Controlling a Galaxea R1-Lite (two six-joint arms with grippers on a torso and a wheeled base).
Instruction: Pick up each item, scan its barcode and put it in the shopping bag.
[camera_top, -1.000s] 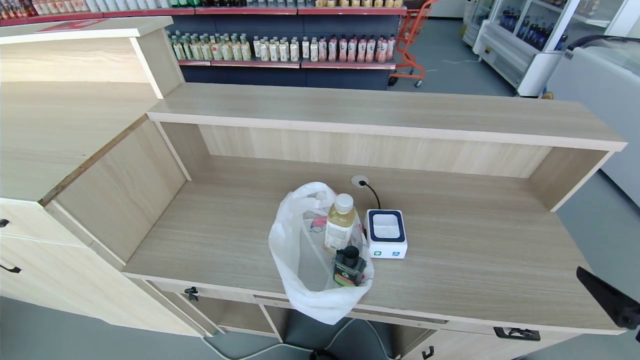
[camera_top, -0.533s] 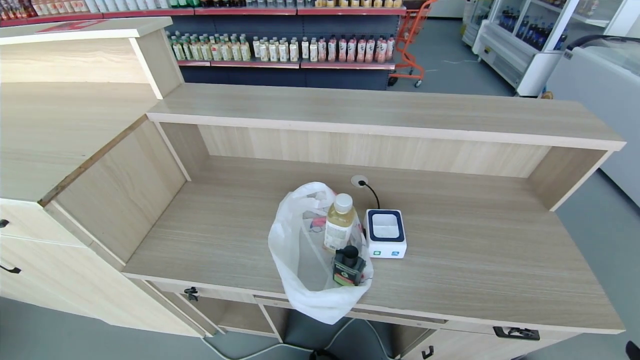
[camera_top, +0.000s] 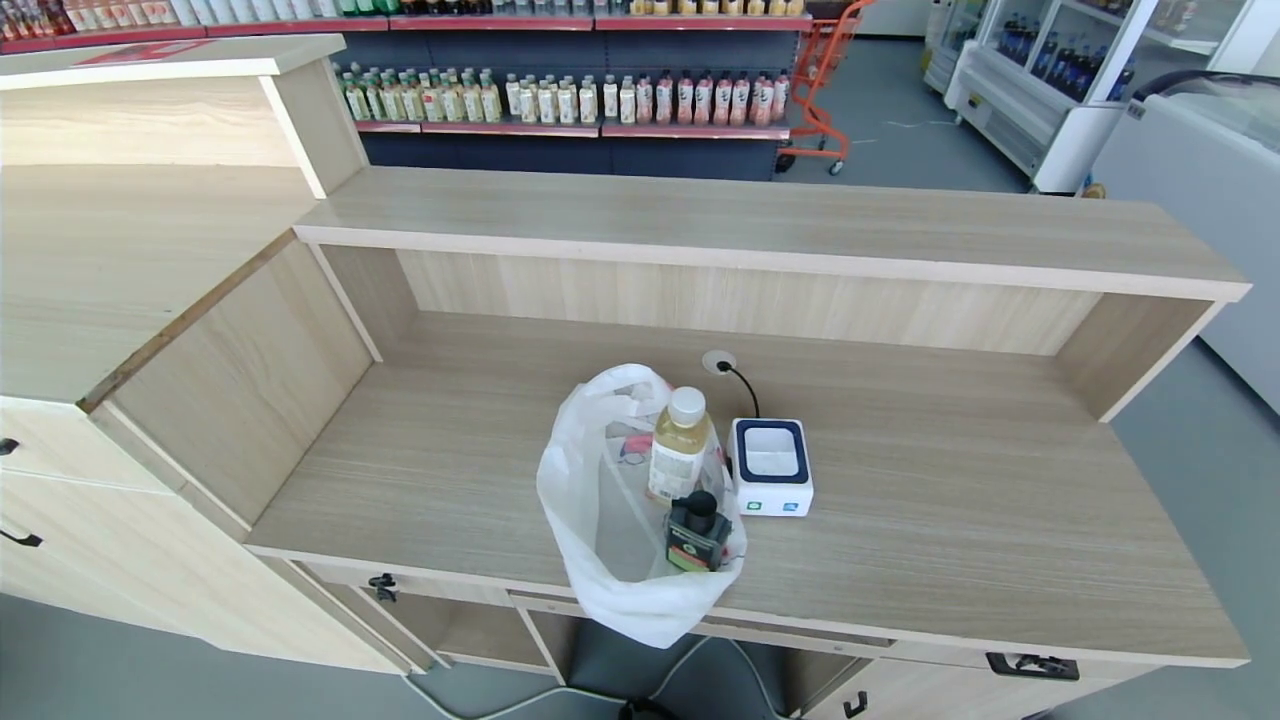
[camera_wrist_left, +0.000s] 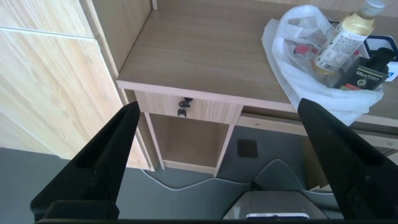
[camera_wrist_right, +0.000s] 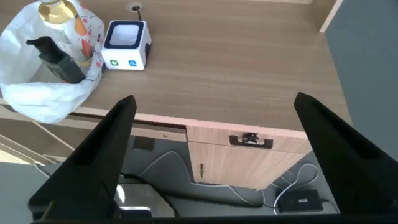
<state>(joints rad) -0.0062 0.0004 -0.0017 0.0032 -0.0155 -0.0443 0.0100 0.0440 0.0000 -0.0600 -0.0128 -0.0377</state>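
head view, shopping bag (camera_top: 572, 500) overhanging counter's (camera_top: 950, 520) front edge, scanner (camera_top: 771, 467) just beside

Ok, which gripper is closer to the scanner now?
Right, likely. The right gripper is open, off the front edge of the counter, with the scanner ahead across bare wood. The left gripper is open off the same edge, the shopping bag between it and the scanner.

Head view: high, facing forward and down, whole counter (camera_top: 950, 520) in frame. Left wrist view: near, off counter's front-left edge, looking down. Right wrist view: likewise, front-right. Shared by all: bag (camera_top: 580, 500).
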